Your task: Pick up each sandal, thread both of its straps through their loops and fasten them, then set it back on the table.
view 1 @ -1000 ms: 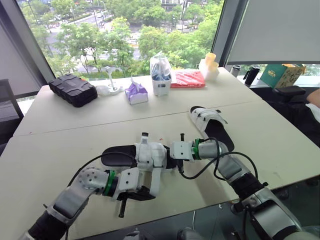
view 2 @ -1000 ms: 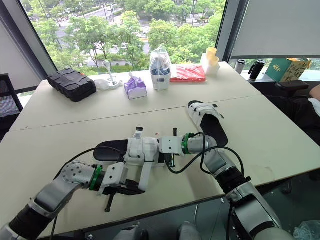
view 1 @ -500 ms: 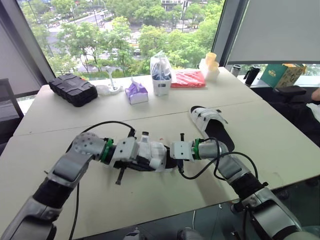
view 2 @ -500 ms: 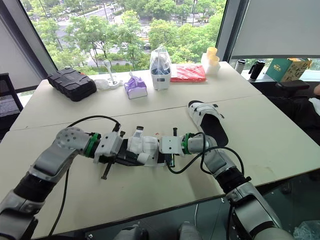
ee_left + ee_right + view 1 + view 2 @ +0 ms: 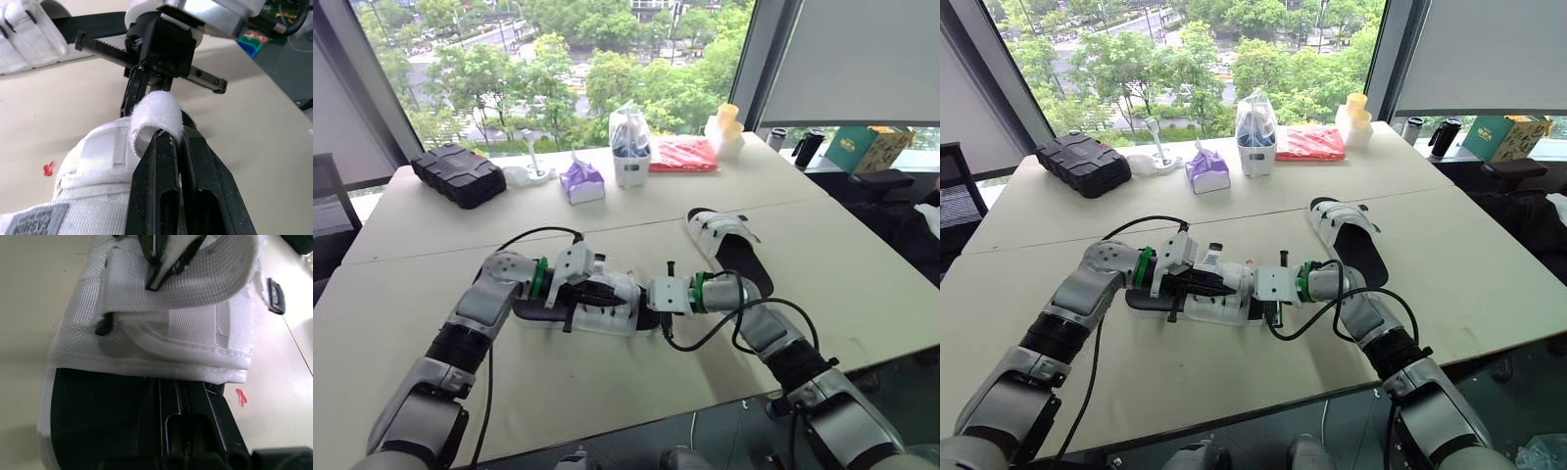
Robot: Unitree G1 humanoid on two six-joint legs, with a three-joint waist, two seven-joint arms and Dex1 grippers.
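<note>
Watching near sandal (image 5: 607, 315) resting on counter (image 5: 431, 255), mid-front. I read left jaws pinched shut on its looped white strap (image 5: 154, 115); right jaws clamped tight on black sole (image 5: 93, 421) edge. Second sandal (image 5: 729, 245) lies apart, farther right.

Near sandal (image 5: 619, 313) on table (image 5: 431, 250) ctr, 2nd sandal (image 5: 726, 241) behind-right, case (image 5: 458, 175) far left.

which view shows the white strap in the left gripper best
The left wrist view: the white strap curls as a loop right over the left gripper, which pinches it. The right wrist view shows the strap's far side, lying across the sandal. The eye views show it small, largely behind the gripper.
</note>
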